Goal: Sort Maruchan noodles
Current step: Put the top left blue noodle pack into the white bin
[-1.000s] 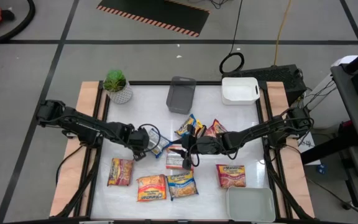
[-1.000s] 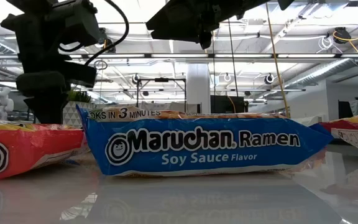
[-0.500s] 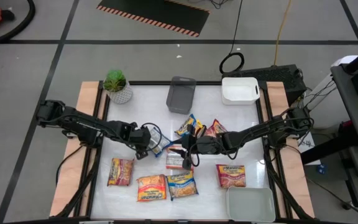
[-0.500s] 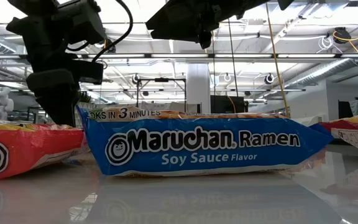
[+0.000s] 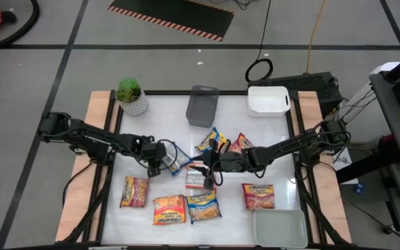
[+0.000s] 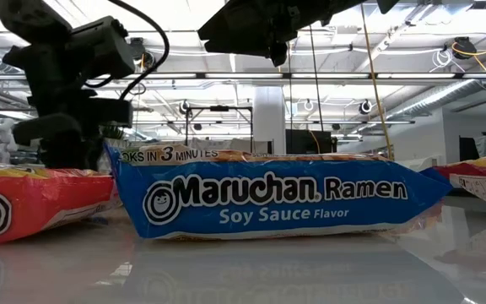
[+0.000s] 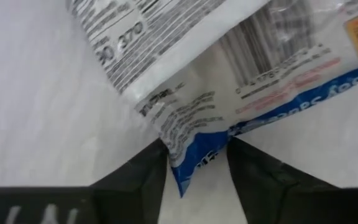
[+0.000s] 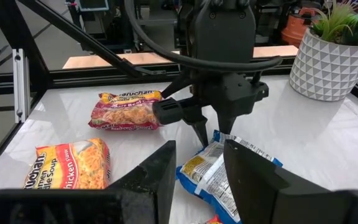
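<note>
Several Maruchan noodle packets lie flat on the white table. A blue one point(image 5: 180, 164) lies face down near the middle, its printed back showing in the left wrist view point(image 7: 229, 74). My left gripper point(image 7: 196, 146) points steeply down at it, open, with the packet's near corner between its fingers. My right gripper point(image 5: 210, 167) hangs open and empty above a white-and-red packet point(image 5: 198, 178) and looks toward the left arm. Other packets lie along the near edge: red point(image 5: 135, 192), orange point(image 5: 169, 209), blue point(image 5: 203, 206) and red point(image 5: 257, 196). My left gripper comes at the blue packet from above, slanting. The packet's pointed corner point(image 7: 188, 168) lies between the two fingers, and its two edges meet their inner faces. The packet lies flat on the table. I cannot tell whether the corner is pinched.
A potted plant point(image 5: 131, 95) stands at the far left corner. A grey tray point(image 5: 202, 105) and a white tray point(image 5: 268, 100) sit along the far edge, a pale tray point(image 5: 280, 227) at the near right. Two more packets point(image 5: 209, 139) point(image 5: 240, 144) lie behind my right gripper.
My left gripper has sunk toward the blue packet and rolled about its own axis while tipping. The packets have stayed where they were.
</note>
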